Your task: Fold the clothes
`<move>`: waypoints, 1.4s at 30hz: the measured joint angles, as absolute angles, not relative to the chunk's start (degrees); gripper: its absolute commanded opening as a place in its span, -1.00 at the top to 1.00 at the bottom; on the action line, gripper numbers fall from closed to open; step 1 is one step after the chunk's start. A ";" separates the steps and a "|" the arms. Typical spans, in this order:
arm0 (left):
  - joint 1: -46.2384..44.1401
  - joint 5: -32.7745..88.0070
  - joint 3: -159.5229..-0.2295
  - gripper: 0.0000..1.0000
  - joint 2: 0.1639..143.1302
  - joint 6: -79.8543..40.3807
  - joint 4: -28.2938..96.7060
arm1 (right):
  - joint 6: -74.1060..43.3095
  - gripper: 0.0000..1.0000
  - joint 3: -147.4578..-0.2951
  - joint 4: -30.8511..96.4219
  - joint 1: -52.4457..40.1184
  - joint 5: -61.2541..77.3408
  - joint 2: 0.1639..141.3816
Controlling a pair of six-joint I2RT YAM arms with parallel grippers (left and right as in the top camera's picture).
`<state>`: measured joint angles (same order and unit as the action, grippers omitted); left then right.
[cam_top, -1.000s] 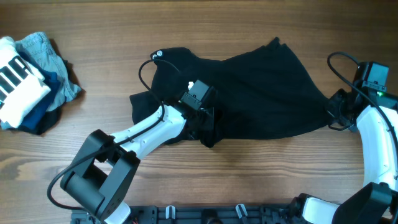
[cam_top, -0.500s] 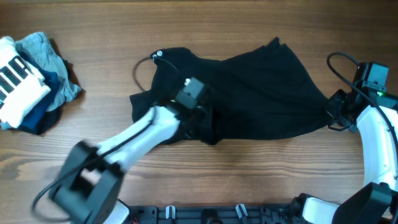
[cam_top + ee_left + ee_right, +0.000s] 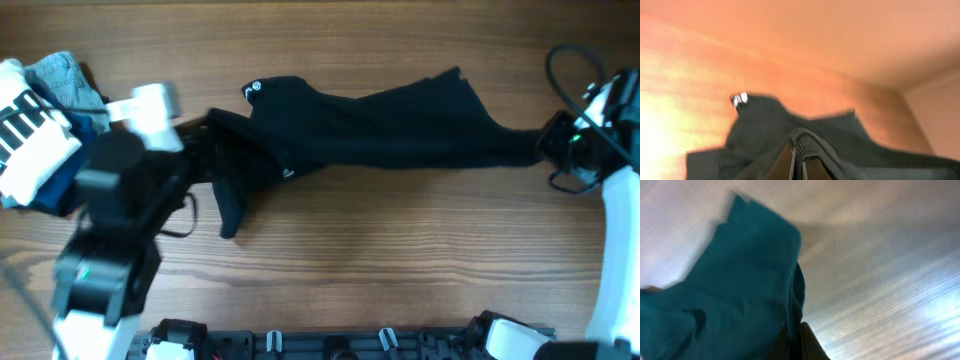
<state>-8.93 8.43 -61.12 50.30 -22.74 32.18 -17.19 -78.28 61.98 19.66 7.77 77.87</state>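
Both jaws pinch the black shirt [image 3: 400, 140]; only overhead shows a garment pile [image 3: 35, 135] (left)

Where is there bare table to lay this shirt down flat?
The widest bare wood is the near strip of table, between the stretched black shirt and the near edge. A narrower bare band runs beyond the shirt. It is crowded at the left end, where the garment pile lies beside the left gripper. The right gripper holds the right end.

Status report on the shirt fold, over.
Both shut: left gripper and right gripper pinch the black shirt. Shirt stretched between them. Clothes pile beside left arm.
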 measured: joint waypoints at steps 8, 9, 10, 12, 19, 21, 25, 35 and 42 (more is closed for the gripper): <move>-5.54 9.06 -73.93 0.92 45.39 -21.71 35.70 | -15.77 0.92 -93.01 69.65 19.66 10.50 71.68; -5.54 9.17 -76.31 0.92 45.41 -21.45 37.41 | -15.44 0.92 -94.98 69.89 19.66 10.50 70.57; -5.54 9.30 -77.91 0.92 45.41 -21.21 38.20 | -15.11 0.91 -96.20 69.89 19.66 10.50 69.78; -5.54 9.32 -80.14 0.92 45.17 -20.36 38.81 | -14.79 0.92 -98.30 69.87 19.66 10.50 68.23; -5.54 9.52 -81.78 0.92 48.45 -18.48 40.40 | -11.88 0.92 -100.66 68.01 19.66 10.52 69.84; -5.54 9.52 -82.00 0.92 52.90 -17.76 40.34 | -11.14 0.92 -100.66 67.07 19.66 11.46 73.45; -5.50 10.57 -81.95 0.92 68.03 -15.62 36.49 | -9.30 0.92 -100.62 59.55 19.03 14.33 86.48; -4.89 13.26 -101.93 0.92 105.10 -15.14 19.57 | -15.86 0.92 -105.34 24.27 11.86 17.43 102.28; 0.62 14.59 -130.58 0.92 102.83 -16.19 27.14 | -16.88 0.90 -123.33 32.80 11.88 14.26 99.55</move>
<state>0.62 14.59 -130.58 102.83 -16.19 27.14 -16.88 -123.33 32.80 11.88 14.26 99.55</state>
